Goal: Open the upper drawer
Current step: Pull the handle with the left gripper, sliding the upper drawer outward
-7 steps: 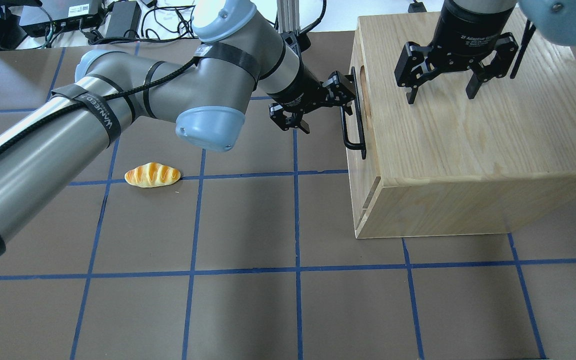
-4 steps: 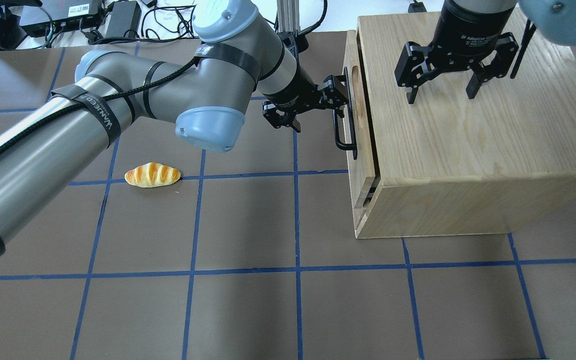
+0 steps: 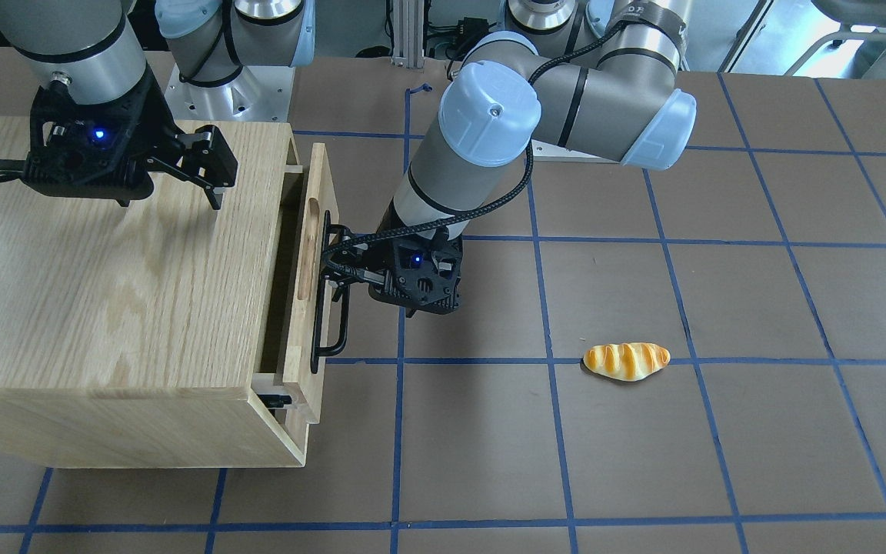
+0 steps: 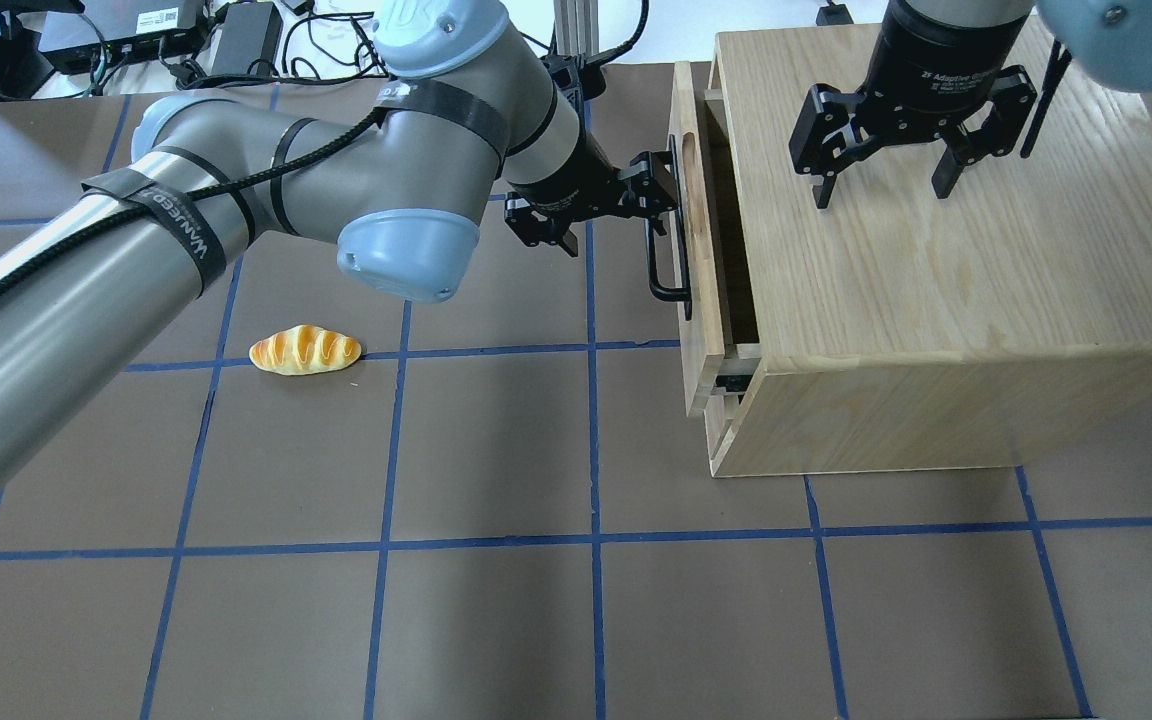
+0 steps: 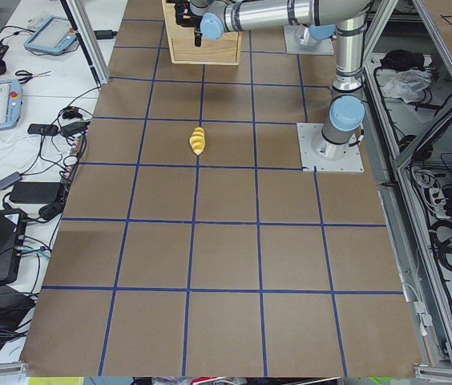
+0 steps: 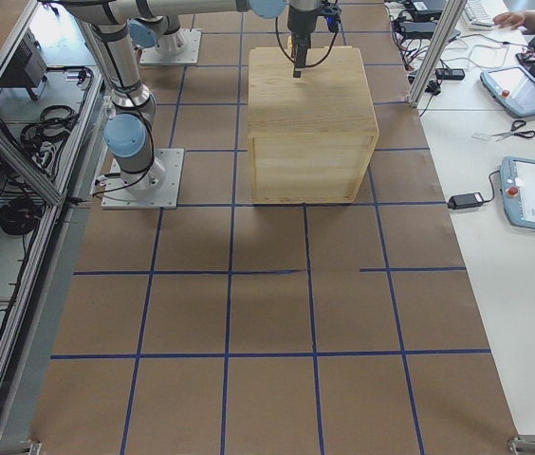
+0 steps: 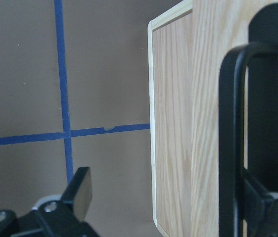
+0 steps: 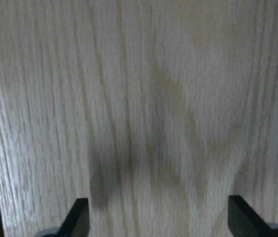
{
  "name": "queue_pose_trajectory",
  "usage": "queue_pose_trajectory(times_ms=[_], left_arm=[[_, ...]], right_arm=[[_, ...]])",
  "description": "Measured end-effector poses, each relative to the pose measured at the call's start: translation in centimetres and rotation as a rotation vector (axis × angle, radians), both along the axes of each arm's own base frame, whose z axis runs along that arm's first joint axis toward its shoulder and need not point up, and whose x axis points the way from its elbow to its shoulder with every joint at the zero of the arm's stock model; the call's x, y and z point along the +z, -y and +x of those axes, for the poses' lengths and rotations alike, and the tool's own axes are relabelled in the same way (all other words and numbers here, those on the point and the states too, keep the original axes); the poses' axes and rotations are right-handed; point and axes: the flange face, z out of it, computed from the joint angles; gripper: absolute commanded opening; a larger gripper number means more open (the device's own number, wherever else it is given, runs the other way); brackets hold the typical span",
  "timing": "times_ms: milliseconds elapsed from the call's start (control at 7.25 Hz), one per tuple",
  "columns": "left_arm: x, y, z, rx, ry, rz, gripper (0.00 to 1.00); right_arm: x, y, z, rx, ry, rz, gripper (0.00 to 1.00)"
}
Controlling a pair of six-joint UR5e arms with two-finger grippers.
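The upper drawer [image 4: 688,300] [image 3: 321,192] stands a little way out of the oak cabinet [image 4: 936,290], with a dark gap behind its front panel. Its black bar handle [image 4: 658,270] [image 3: 331,323] [image 7: 232,148] faces the left arm. My left gripper [image 4: 616,215] [image 3: 347,265] is open, with one finger hooked behind the handle and the other finger [image 7: 80,190] free out over the table. My right gripper [image 4: 883,190] [image 3: 170,200] is open, fingertips just above the cabinet's top near its back.
A toy bread roll [image 4: 304,350] [image 3: 626,360] lies on the brown, blue-taped table [image 4: 496,600] to the left of the cabinet. Cables and power boxes [image 4: 136,40] sit past the table's far edge.
The drawer has slid out of the cabinet to the left, pulled by the left gripper at the handle. The gap behind the front panel has widened. The right gripper has not moved.
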Motion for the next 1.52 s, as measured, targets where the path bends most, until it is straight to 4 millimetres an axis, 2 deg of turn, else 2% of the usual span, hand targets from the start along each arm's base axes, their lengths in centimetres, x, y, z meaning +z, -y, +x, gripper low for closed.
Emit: queue_pose_trajectory(times_ms=[552,966,1517], left_arm=[[0.5,0.7,3.9,-0.008,0.038,0.014,1.0],[0.5,1.1,7.9,0.012,0.063,0.033,1.0],[1.3,1.3,11.3,0.027,0.074,0.056,1.0]], right_arm=[[0.0,0.0,0.0,0.001,0.0,-0.001,1.0],[0.0,0.0,0.0,0.001,0.0,-0.001,1.0],[0.0,0.0,0.0,0.0,0.0,-0.001,1.0]])
